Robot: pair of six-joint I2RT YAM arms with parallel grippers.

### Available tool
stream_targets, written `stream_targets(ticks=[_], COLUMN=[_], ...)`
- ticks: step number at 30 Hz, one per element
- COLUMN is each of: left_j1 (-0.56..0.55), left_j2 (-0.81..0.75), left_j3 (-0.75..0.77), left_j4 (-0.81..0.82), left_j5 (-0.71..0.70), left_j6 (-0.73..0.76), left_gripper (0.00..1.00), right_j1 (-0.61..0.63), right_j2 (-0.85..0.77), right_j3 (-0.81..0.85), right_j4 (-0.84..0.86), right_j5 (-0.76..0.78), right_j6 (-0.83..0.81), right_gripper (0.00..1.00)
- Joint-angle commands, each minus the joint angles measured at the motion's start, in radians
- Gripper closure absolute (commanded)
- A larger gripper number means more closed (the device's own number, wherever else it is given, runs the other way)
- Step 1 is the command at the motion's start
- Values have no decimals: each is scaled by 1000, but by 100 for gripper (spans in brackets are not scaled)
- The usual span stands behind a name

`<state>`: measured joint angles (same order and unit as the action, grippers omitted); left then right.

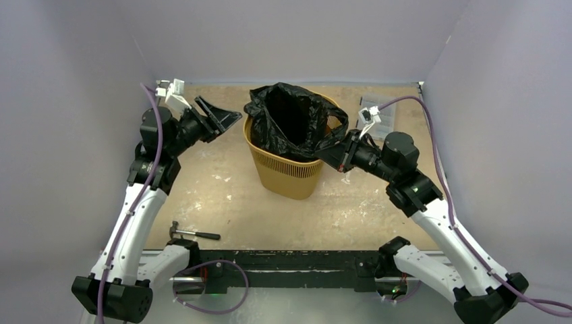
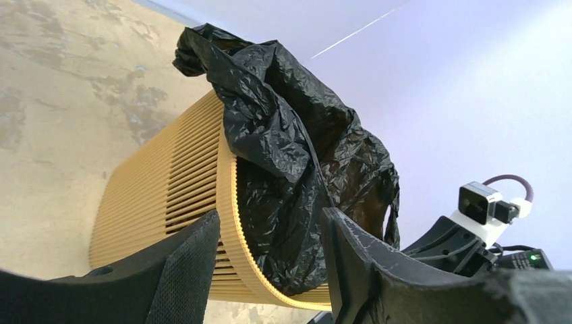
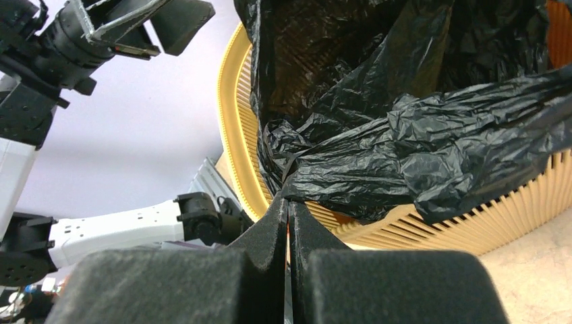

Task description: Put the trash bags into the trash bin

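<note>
The orange-yellow mesh trash bin stands upright at the table's middle. The glossy black trash bag sits in it with its mouth open, film draped over the rim on the right side. My right gripper is shut on a fold of the bag's film just outside the bin's right rim; in the right wrist view the pinch holds the bag stretched over the bin. My left gripper is open and empty, left of the bin's rim; its view shows bin and bag between the fingers.
A small hammer lies near the front left of the table. A small clear plastic box sits at the back right. Grey walls close in the back and both sides.
</note>
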<state>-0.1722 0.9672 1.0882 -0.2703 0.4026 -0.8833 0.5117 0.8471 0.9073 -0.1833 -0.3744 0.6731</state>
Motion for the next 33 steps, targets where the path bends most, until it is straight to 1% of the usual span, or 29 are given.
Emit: stream_targets(ticks=[1, 3, 6, 12, 15, 17, 19, 22, 25, 27, 29, 30, 33], left_j1=[2, 0, -14, -105, -151, -182, -216, -274, -308, -323, -356, -389, -492], left_j2=[3, 11, 49, 187, 271, 323, 373, 429, 466, 469, 484, 508, 639], left_j3=[-47, -57, -13, 140, 253, 350, 459, 600, 705, 734, 759, 793, 966], left_j4=[175, 210, 176, 113, 30, -70, -184, -319, -437, -456, -461, -484, -638], left_j5=[50, 49, 30, -33, -76, -144, -251, -377, -527, -547, -531, -556, -675], left_j6=[-132, -150, -114, 14, 110, 200, 274, 378, 444, 471, 498, 512, 506], left_gripper=[44, 44, 44, 45, 49, 53, 60, 61, 61, 61, 64, 64, 63], right_j1=[2, 2, 2, 2, 2, 1, 2, 1, 2, 2, 2, 1, 2], right_j2=[26, 24, 14, 9, 10, 18, 29, 33, 29, 33, 37, 38, 38], right_j3=[26, 32, 38, 56, 70, 82, 95, 95, 90, 90, 90, 90, 90], right_j4=[3, 15, 17, 22, 4, -13, -21, -5, 8, 8, 8, 10, 14], right_j5=[-97, -110, -126, -212, -181, -158, -162, -156, -134, -134, -142, -144, -144], right_j6=[-43, -47, -61, -89, -105, -116, -123, -115, -110, -112, -113, -113, -113], right_gripper=[100, 100, 100, 100, 100, 100, 100, 100, 100, 100, 100, 100, 100])
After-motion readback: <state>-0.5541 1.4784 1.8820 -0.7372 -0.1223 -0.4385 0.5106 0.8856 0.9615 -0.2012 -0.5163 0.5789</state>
